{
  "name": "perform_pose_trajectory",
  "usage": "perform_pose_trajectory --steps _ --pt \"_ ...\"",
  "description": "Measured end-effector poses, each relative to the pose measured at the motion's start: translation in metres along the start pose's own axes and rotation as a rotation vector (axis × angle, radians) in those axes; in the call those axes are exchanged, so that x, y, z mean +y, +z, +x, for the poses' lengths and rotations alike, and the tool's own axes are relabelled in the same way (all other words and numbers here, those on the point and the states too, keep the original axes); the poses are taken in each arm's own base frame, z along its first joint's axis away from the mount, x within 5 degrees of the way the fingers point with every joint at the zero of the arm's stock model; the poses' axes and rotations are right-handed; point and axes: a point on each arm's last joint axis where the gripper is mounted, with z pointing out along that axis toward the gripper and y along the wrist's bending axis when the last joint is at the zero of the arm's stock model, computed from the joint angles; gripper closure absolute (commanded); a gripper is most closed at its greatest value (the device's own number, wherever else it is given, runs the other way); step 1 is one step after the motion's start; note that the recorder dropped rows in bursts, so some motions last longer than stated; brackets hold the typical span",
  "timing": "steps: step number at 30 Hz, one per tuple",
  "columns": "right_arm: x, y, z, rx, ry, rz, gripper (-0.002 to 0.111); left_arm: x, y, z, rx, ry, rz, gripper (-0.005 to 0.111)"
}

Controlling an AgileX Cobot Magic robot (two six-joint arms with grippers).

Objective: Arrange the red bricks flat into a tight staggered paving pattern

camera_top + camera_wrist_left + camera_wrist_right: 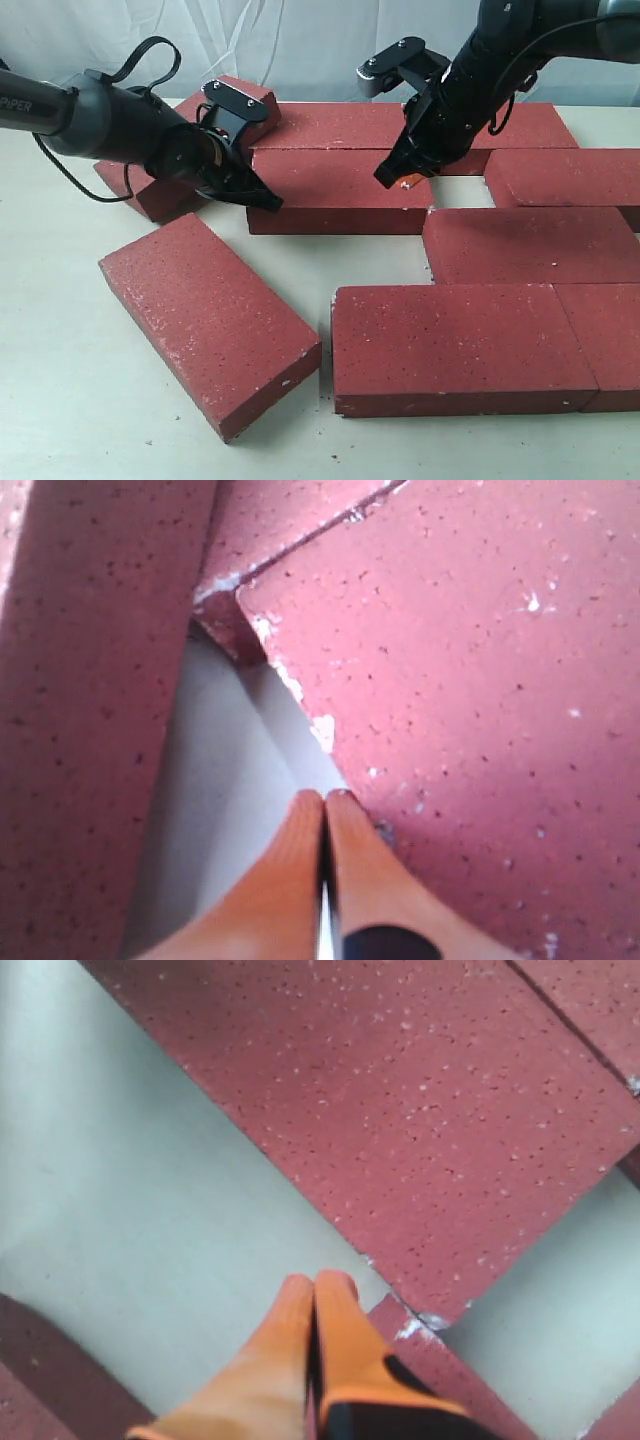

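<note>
The red bricks [440, 345] lay flat across the desk [60, 400], one askew toward its front-left corner. The left hand [262, 198] and right hand [395, 175] were clenched, empty. The bricks looked heavy, rigid and gritty, so they seemed better pushed at their end faces.

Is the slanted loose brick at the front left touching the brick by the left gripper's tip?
Apart. The exterior view shows a strip of bare table between the slanted brick and the middle brick by the left gripper.
</note>
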Motion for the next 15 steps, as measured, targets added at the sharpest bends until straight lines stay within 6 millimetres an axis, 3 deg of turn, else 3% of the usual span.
perform_pose_trajectory --steps 11,15 --pt "0.007 0.002 0.013 0.059 0.0 -0.041 0.109 -0.007 0.011 0.001 -0.024 0.005 0.02 0.107" --pt "0.007 0.002 0.013 0.053 0.0 -0.037 0.109 -0.019 0.01 -0.001 -0.03 0.023 0.036 0.107"
